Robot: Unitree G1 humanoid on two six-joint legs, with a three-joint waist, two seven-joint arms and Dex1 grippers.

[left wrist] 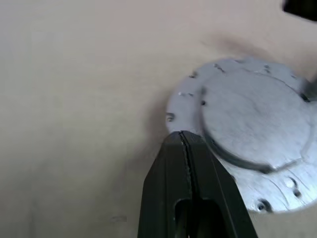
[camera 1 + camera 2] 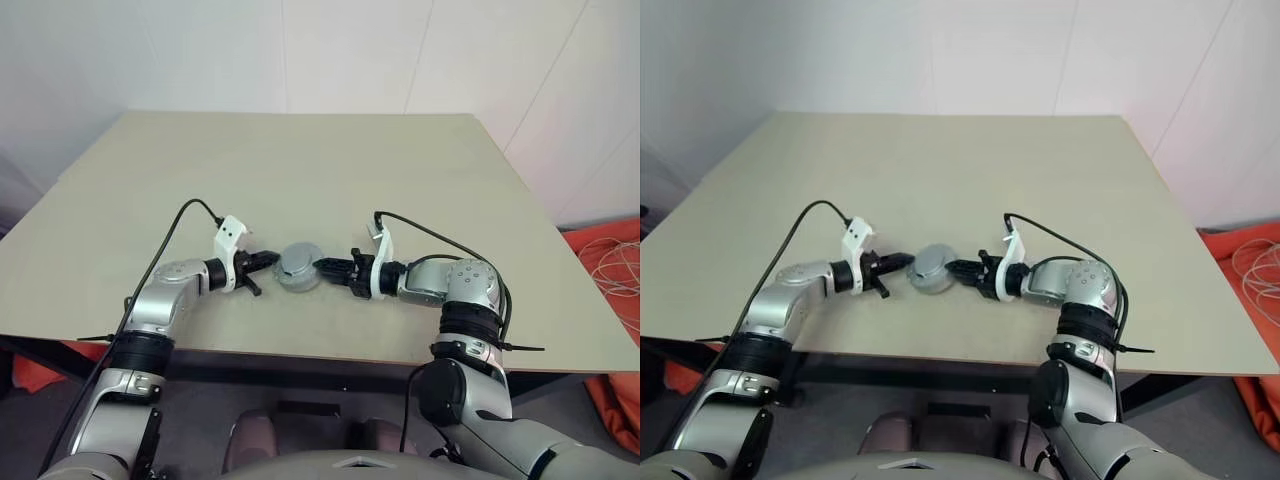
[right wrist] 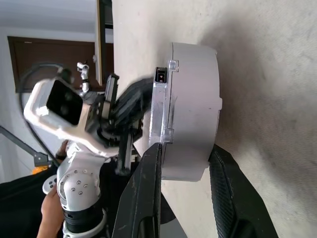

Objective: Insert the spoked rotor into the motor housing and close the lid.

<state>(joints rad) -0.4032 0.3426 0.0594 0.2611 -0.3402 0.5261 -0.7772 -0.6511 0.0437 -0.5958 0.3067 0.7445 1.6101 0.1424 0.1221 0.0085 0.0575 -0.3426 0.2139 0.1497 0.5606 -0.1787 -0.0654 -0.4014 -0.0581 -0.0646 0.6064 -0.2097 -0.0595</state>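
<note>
On the beige table point(image 2: 300, 170), near its front edge, a round grey metal assembly sits between the two grippers: the housing point(image 3: 195, 134) with the lid point(image 1: 252, 116) lying flat on top of it. In the left wrist view the lid shows as a raised, dull silver disc over a wider flange dotted with small screw holes. The right gripper point(image 2: 328, 268) reaches in from the right, and its two black fingers point(image 3: 143, 193) straddle the housing's side wall, one at the lid edge and one at the base, closed onto it in a partly open grip. The left gripper point(image 2: 270, 259) comes in from the opposite side with its fingers point(image 1: 190, 183) pressed fully together, holding nothing, their tip touching the rim of the assembly. The rotor is hidden, so I cannot tell where it is. Black cables run back along both wrists.
</note>
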